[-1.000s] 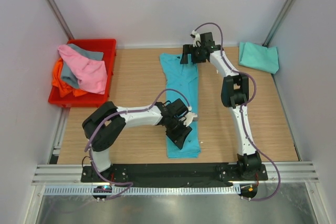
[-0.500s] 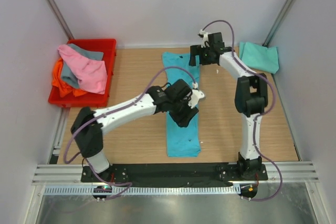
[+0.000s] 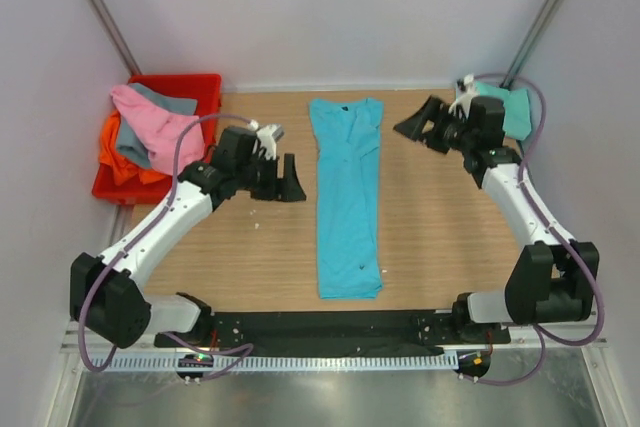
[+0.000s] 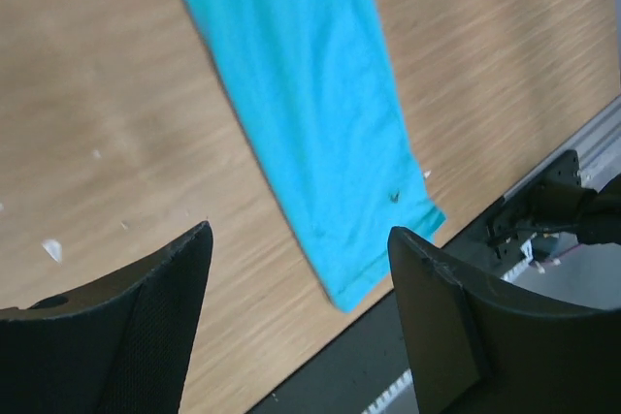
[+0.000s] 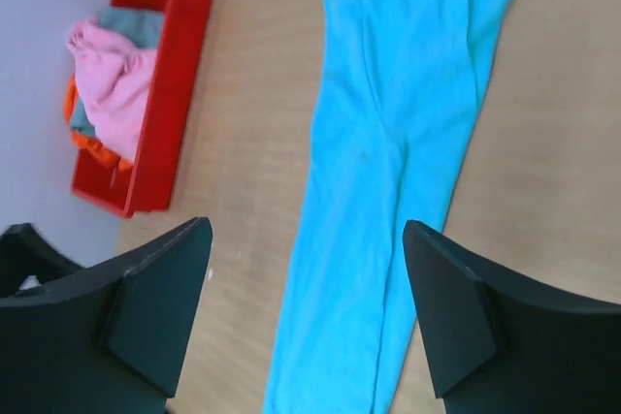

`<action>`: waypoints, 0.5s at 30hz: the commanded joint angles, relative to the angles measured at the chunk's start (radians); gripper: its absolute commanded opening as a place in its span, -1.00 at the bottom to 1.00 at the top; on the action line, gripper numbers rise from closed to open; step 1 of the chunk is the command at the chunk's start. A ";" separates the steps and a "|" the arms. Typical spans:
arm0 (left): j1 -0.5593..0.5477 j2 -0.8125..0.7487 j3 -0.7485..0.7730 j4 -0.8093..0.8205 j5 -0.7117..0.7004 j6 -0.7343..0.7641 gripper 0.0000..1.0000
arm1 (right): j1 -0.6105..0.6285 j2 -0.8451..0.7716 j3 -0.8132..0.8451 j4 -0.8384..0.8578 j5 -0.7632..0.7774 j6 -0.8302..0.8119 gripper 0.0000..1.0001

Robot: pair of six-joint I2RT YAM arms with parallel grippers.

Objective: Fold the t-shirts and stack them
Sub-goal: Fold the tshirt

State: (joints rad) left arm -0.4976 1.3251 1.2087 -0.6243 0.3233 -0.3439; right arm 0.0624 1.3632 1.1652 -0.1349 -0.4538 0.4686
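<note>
Turquoise t-shirt [image 3: 347, 197] flat on the table, between left claw [image 3: 293, 181], right claw [image 3: 412, 131]

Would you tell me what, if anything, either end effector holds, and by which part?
Nothing: left end effector and right end effector are open, off the turquoise t-shirt.

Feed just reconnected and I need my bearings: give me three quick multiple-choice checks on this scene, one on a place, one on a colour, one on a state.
1. Where on the table is the mint-teal shirt? A near left corner; B far right corner; C centre.
2. What colour is the topmost shirt in the red crate? A pink; B yellow; C white.
3. The turquoise shirt is: A a long flat strip; B a crumpled heap; C a small square.

B: it lies at the far right.
A: the pink shirt drapes over the pile.
A: it lies narrow and flat, running from far to near.
</note>
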 commanded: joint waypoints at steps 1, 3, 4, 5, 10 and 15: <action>0.074 -0.046 -0.233 0.173 0.217 -0.311 0.46 | -0.030 -0.007 -0.250 -0.011 -0.281 0.217 0.68; 0.105 -0.066 -0.392 0.285 0.296 -0.412 0.41 | -0.030 -0.036 -0.361 -0.055 -0.351 0.219 0.61; 0.109 -0.087 -0.432 0.307 0.310 -0.426 0.40 | -0.029 -0.042 -0.386 -0.092 -0.364 0.209 0.59; 0.114 -0.096 -0.498 0.330 0.322 -0.432 0.38 | -0.029 -0.064 -0.413 -0.174 -0.356 0.190 0.57; 0.143 -0.154 -0.652 0.362 0.304 -0.516 0.22 | 0.014 -0.188 -0.637 -0.330 -0.303 0.211 0.57; 0.145 -0.130 -0.689 0.362 0.316 -0.547 0.18 | 0.166 -0.259 -0.682 -0.428 -0.209 0.231 0.61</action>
State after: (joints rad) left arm -0.3588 1.1877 0.5156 -0.3439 0.5903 -0.8314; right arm 0.1802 1.1217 0.4740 -0.4927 -0.6960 0.6796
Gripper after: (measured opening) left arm 0.592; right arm 0.800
